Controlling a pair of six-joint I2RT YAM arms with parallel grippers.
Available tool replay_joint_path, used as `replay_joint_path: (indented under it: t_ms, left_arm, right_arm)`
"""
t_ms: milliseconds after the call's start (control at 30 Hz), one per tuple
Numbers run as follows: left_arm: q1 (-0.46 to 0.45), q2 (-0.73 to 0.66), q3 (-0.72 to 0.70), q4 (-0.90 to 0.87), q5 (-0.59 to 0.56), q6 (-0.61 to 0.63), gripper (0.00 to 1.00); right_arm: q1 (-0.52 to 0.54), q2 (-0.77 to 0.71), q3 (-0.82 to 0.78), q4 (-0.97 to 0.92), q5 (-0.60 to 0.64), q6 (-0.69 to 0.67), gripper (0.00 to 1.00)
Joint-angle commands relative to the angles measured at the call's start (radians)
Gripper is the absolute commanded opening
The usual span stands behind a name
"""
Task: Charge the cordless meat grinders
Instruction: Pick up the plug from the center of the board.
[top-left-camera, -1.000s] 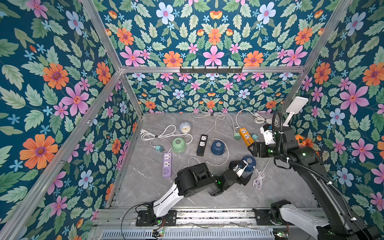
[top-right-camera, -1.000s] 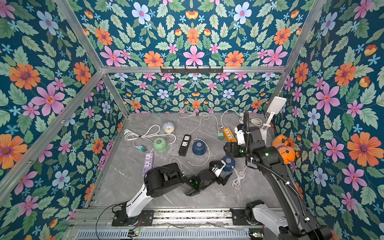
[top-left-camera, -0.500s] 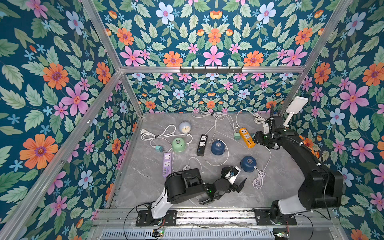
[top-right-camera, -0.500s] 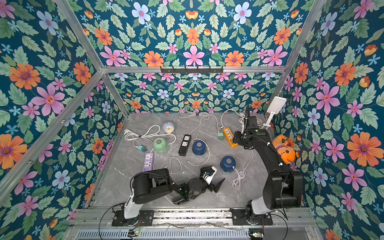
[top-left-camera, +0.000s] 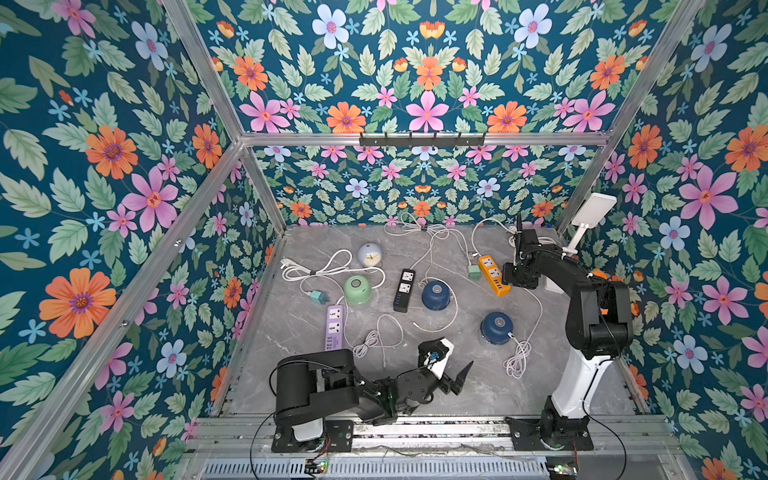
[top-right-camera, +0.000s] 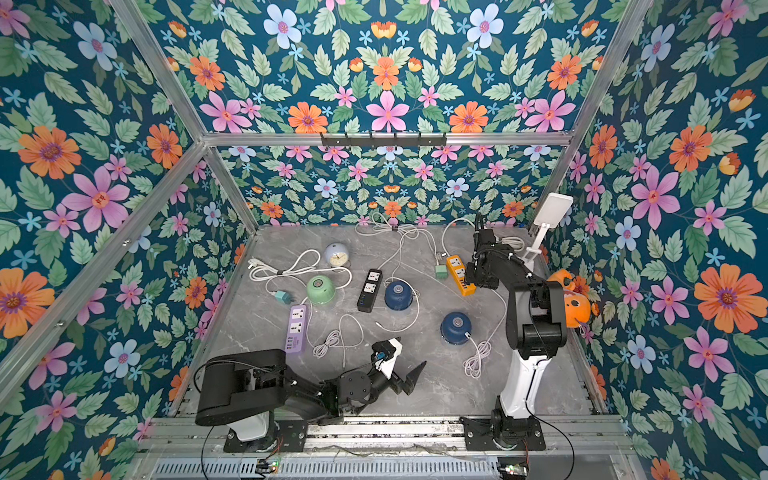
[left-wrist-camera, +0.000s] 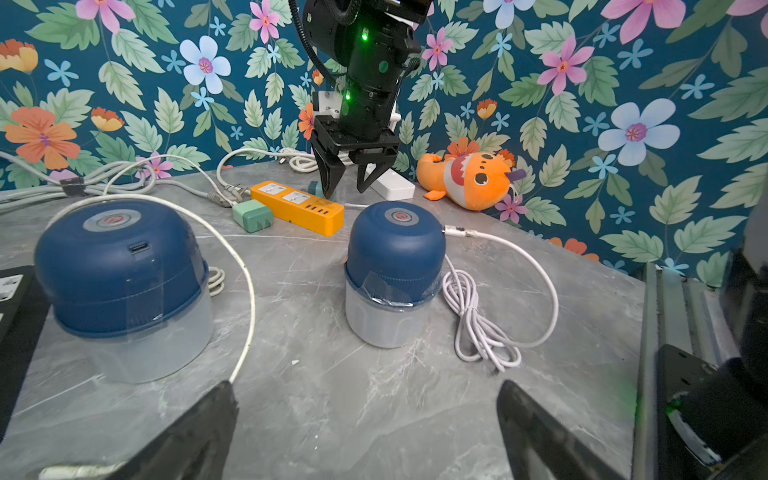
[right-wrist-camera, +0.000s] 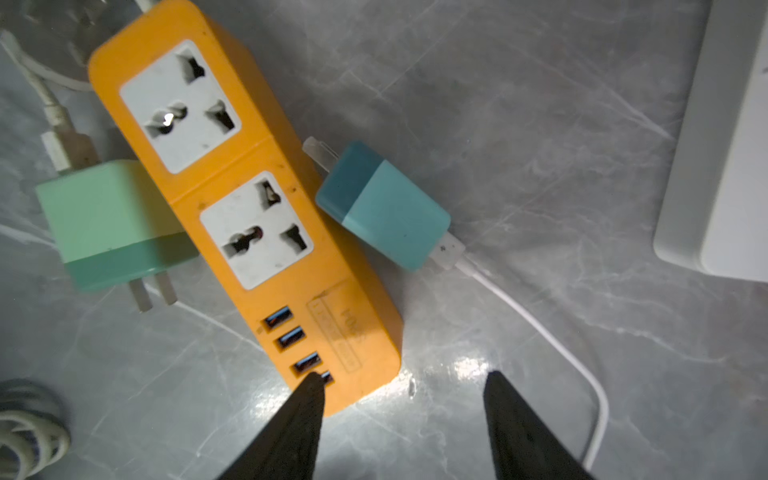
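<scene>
Close to the front edge of the table (top-left-camera: 490, 399), the left gripper (top-left-camera: 451, 356) hangs well above it, its jaws spread wide with nothing between them. Bare marble runs from it across to the right arm's base. Just beyond stands the nearer navy grinder (top-left-camera: 496, 328). A white cable (left-wrist-camera: 498, 241) is plugged into its side and lies bunched on the table toward the right arm. Farther in, the second navy grinder (top-left-camera: 435, 295) has a loose white lead (top-left-camera: 455, 309) curving round it, and it stands just beside the black power strip (top-left-camera: 404, 290). The mint green grinder (top-left-camera: 357, 289) is on that strip's other side, with the purple power strip (top-left-camera: 334, 328) nearer the left wall. Toward the right wall, the right gripper (right-wrist-camera: 402, 376) hangs over the USB end of the orange power strip (right-wrist-camera: 249, 208). Its jaws are apart and hold nothing, and one fingertip is above the last port. A blue charger (right-wrist-camera: 382, 208) lies just beside the strip, and a mint charger (right-wrist-camera: 108, 224) lies at its opposite side. Tangled cords (top-left-camera: 424, 230) crowd the back edge.
</scene>
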Motion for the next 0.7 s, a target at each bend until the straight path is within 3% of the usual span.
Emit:
replay_joint_path:
  t_ms: [0, 667]
  left_arm:
    - [-0.001, -0.02, -0.018, -0.007, -0.032, -0.003, 0.97]
    - [0.001, 0.017, 0.003, -0.017, -0.05, -0.008, 0.99]
  right_arm:
    - [-0.007, 0.031, 0.04, -0.032, 0.033, -0.03, 0.62]
    - [-0.039, 0.233, 0.281, -0.1, 0.027, -0.083, 0.56]
